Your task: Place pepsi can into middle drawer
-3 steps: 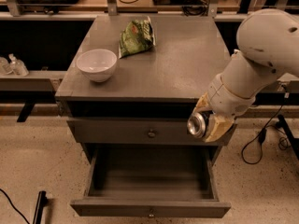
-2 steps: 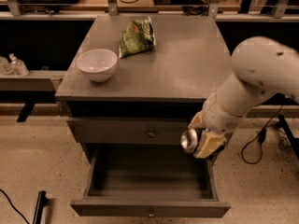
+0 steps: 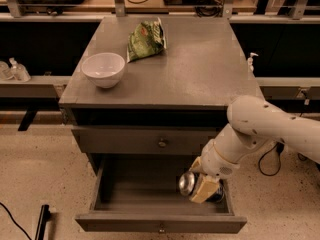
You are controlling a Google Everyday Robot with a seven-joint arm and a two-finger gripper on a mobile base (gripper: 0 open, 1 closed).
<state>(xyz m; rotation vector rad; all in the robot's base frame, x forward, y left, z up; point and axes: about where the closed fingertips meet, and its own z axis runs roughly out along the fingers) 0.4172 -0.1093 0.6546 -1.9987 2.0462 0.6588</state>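
1. Pincer (image 3: pixel 199 178) sits low at the right end of the open drawer (image 3: pixel 150 223), inside its walls. Its cream fingers (image 3: pixel 203 190) are clamped on the can (image 3: pixel 187 183), one above and one below.
2. Can lies on its side in the grip, with a shiny silver end facing left. A bit of the blue body shows behind the lower finger, near the drawer's right wall. I cannot tell whether the can touches the drawer floor.
3. White arm (image 3: pixel 270 129) comes in from the right edge and bends down past the front right corner of the tabletop (image 3: pixel 200 74) to the pincer.
4. Drawer is pulled well out. Its grey floor is bare on the left and in the middle. A small round knob (image 3: pixel 161 229) sits on its front wall.
5. Above it is a shut drawer front (image 3: pixel 125 140) with its own round knob (image 3: pixel 162 143), just left of the arm's wrist.
6. On the tabletop a white bowl (image 3: pixel 103 69) stands upright near the left front. A green bag (image 3: pixel 145 38) lies behind it to the right, apart from the bowl.
7. Speckled floor (image 3: pixel 40 174) lies around the cabinet.
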